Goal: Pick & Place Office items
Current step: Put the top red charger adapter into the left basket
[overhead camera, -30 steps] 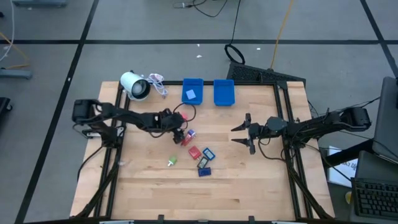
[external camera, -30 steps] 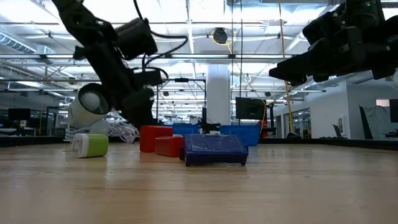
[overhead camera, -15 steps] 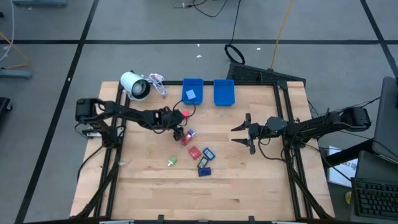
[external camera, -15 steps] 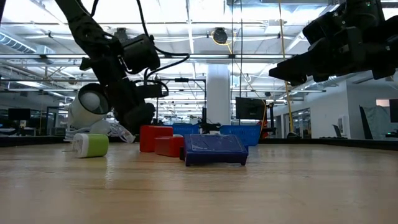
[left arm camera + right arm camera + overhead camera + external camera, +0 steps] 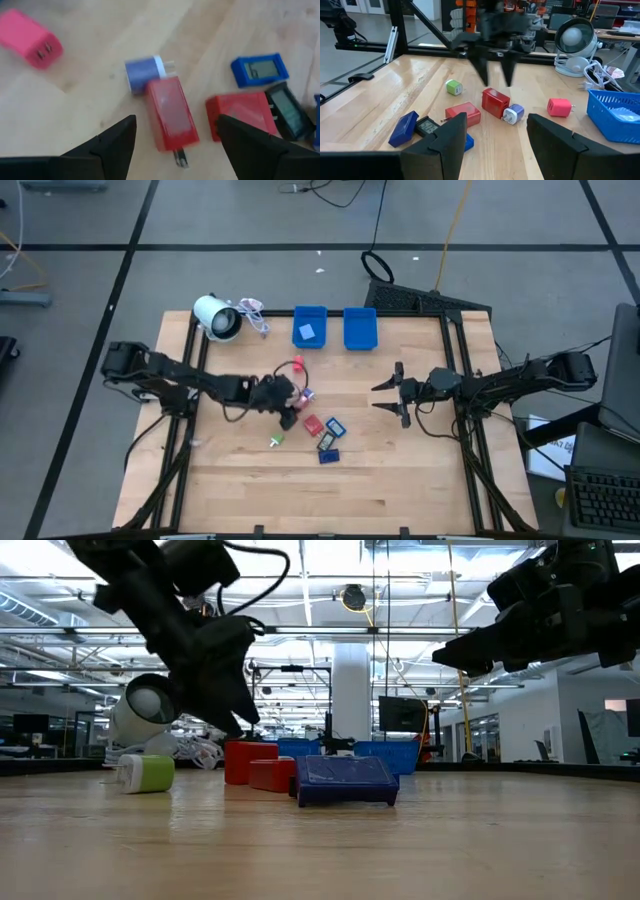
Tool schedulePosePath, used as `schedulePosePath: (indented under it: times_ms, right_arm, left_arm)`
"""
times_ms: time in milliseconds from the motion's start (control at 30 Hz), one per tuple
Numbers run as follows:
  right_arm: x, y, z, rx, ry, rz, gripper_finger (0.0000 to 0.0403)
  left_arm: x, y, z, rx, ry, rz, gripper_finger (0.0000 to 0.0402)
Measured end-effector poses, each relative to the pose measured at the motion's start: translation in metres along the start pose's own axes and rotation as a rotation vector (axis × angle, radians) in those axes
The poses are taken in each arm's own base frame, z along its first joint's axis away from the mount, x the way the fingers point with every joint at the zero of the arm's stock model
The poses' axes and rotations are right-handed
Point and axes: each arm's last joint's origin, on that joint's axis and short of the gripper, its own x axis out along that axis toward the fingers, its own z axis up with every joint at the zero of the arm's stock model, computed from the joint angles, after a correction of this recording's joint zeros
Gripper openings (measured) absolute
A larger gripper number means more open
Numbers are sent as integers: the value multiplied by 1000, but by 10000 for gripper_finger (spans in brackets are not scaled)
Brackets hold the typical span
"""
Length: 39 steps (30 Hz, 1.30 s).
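Wood surface: pale plank table [image 5: 400, 470] in a black frame, carrying all items listed.
Left gripper [image 5: 288, 402]: above the cluster of office items near table centre; fingers [image 5: 112, 142] spread wide with nothing between them, a red plug block showing in the gap in the left wrist view.
Right gripper [image 5: 385, 395]: on the table's right half, well apart from the items; fingers spread wide, holding nothing.
Red plug block [image 5: 171, 120]: lies flat, one end touching the blue-and-white round adapter [image 5: 142, 75].
Second red block [image 5: 242, 116]: just beside the first, next to a dark display piece [image 5: 287, 109].
Blue display piece [image 5: 259, 70]: near the second red block.
Pink plug [image 5: 297, 364]: apart from the cluster, toward the bins.
Green-and-white piece [image 5: 277, 440]: alone, on the near-left edge of the cluster.
Dark blue flat block [image 5: 345, 780]: frontmost in the low view.
Blue bins [image 5: 360, 330]: two side by side at the far edge; the left one holds a pale item.
White desk lamp [image 5: 217, 317]: far left corner, white cable beside it.
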Motion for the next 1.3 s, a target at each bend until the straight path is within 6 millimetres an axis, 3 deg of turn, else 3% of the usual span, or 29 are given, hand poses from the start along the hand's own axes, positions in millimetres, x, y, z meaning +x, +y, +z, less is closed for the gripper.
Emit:
schedulePosePath:
  times_ms: [267,833,1300]
  right_arm:
    - [0,0,0,-2,0,-2,196]
    - [0,0,2,-1,-20,-3,196]
    - [0,0,2,-1,-18,-3,196]
  left_arm:
    - [8,-21,-24,-51,-64,123,275]
    - [35,-19,-40,50,-78,252,270]
    - [35,-21,-37,97,-97,233,123]
